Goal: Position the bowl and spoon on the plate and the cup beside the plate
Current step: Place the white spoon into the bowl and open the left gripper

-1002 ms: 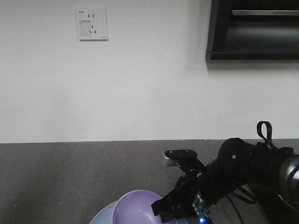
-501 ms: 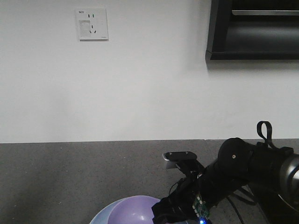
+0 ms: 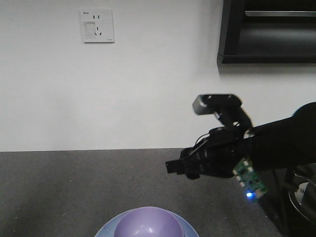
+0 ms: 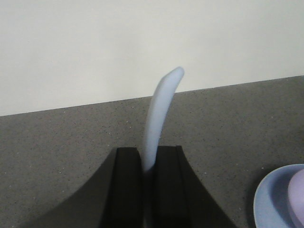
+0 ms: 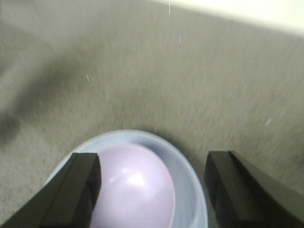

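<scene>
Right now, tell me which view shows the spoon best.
The left wrist view: the spoon stands clamped in the left hand, its curved length showing. The front and right wrist views show none of it.

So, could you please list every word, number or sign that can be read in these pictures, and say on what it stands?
The wall socket: a small printed mark in its upper left corner, too small to read.
The bowl, the plate and the spoon: no lettering seen.
Nothing else bears text.
</scene>
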Available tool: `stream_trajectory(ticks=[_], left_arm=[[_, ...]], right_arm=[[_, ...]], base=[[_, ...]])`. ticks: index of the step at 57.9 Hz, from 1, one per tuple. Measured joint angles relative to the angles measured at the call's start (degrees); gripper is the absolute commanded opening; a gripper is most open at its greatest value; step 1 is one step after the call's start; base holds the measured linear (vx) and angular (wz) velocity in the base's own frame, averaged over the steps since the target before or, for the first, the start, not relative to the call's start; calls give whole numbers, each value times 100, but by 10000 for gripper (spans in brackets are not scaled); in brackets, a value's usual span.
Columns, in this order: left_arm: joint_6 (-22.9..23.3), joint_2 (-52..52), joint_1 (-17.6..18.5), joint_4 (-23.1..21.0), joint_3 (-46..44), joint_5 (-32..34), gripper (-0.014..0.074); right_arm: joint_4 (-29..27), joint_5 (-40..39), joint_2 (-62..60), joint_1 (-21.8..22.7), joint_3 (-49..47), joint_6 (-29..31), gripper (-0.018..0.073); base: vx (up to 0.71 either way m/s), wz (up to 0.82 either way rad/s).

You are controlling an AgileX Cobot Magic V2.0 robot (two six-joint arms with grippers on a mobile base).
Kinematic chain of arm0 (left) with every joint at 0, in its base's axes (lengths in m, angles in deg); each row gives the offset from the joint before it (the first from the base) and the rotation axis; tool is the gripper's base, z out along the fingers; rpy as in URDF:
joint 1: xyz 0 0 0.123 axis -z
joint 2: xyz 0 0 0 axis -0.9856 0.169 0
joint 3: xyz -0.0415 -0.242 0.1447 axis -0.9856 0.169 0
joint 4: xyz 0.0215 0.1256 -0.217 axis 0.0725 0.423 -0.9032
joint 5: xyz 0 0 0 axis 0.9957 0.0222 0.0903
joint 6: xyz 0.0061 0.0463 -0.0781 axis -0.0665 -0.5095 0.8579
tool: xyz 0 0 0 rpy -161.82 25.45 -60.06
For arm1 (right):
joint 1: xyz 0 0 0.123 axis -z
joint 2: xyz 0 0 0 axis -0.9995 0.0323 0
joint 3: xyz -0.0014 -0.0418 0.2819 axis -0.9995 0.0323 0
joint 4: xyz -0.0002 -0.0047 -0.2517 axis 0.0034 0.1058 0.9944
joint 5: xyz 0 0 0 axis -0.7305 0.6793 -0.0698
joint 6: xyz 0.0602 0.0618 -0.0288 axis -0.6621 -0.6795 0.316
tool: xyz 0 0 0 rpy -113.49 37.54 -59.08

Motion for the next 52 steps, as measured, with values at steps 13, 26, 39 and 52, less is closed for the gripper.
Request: stream_trajectory(ticks=[13, 26, 39, 52], left_arm=[[0, 0, 0, -368, 0, 64, -3], [-766, 347, 0, -1618, 0, 147, -3], [-2598, 1135, 184, -3966, 0, 346, 0], [-4183, 1903, 1020, -5471, 0, 1462, 0]], right_arm=[[370, -663, -1572, 0, 1006, 8, 532], [403, -720, -2819, 0, 2198, -171, 532], [419, -755, -3455, 0, 2532, -238, 532], [419, -884, -3530, 0, 2539, -348, 532]], base=[[0, 0], [0, 0], [0, 0], [0, 0]])
